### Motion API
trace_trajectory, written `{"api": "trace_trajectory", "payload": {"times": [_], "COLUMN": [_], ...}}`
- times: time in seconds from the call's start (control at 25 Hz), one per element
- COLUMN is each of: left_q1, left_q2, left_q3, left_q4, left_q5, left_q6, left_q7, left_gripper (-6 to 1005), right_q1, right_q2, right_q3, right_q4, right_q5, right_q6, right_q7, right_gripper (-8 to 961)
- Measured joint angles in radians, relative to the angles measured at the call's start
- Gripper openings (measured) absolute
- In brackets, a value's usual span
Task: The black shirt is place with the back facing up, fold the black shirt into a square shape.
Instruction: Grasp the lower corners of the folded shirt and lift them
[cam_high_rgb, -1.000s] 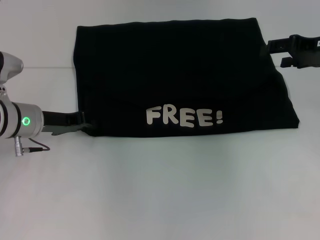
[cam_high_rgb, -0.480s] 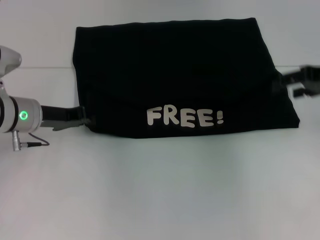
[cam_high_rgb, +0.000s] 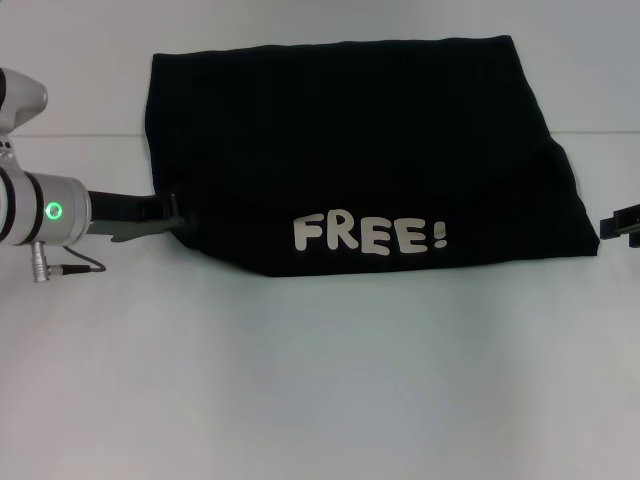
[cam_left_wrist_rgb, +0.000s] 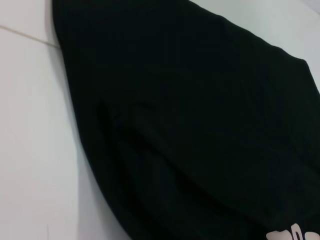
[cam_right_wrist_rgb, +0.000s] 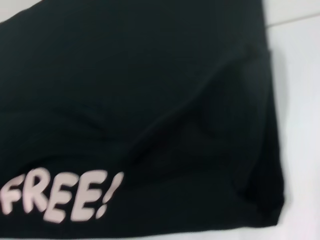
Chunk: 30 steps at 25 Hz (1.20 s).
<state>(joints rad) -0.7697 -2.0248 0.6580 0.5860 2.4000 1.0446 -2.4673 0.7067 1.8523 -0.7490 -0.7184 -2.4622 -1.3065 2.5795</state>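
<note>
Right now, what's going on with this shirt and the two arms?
The black shirt lies folded into a rough rectangle on the white table, with its white "FREE!" print facing up near the front edge. The left gripper sits at the shirt's front left corner. The right gripper is off the cloth, just beyond the shirt's front right corner at the edge of the head view.

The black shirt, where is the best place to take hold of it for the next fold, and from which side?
Probably the near corners of the black shirt, each end effector coming from its own side. It lies flat, wider than deep, so folding across squares it. The left end effector is already at its corner; the right end effector stands just off the other.
</note>
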Motion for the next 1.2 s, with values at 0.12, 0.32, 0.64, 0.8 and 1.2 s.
{"api": "trace_trajectory", "payload": {"times": [0.12, 0.32, 0.64, 0.8, 1.2], "left_q1": [-0.003, -0.006, 0.0, 0.0, -0.001], "left_q2": [-0.001, -0.001, 0.0, 0.0, 0.0], "left_q3": [0.0, 0.0, 0.0, 0.0, 0.0], "left_q4": [0.0, -0.001, 0.0, 0.0, -0.002], "left_q5": [0.0, 0.0, -0.001, -0.001, -0.003], "left_q6": [-0.008, -0.011, -0.009, -0.01, -0.011], "left_q7": [-0.001, -0.003, -0.014, -0.015, -0.015], "left_gripper": [0, 0, 0, 0, 1], "right_q1": [-0.006, 0.019, 0.05, 0.051, 0.072], "right_q2": [0.018, 0.05, 0.051, 0.064, 0.132], "right_q3": [0.002, -0.007, -0.016, -0.017, -0.056], "right_q4": [0.005, 0.058, 0.115, 0.112, 0.151], "right_q5": [0.002, -0.004, -0.059, -0.073, -0.098], "right_q6": [0.066, 0.168, 0.231, 0.256, 0.385], "right_q7": [-0.02, -0.081, -0.102, -0.107, -0.133], "right_gripper": [517, 481, 537, 650, 711]}}
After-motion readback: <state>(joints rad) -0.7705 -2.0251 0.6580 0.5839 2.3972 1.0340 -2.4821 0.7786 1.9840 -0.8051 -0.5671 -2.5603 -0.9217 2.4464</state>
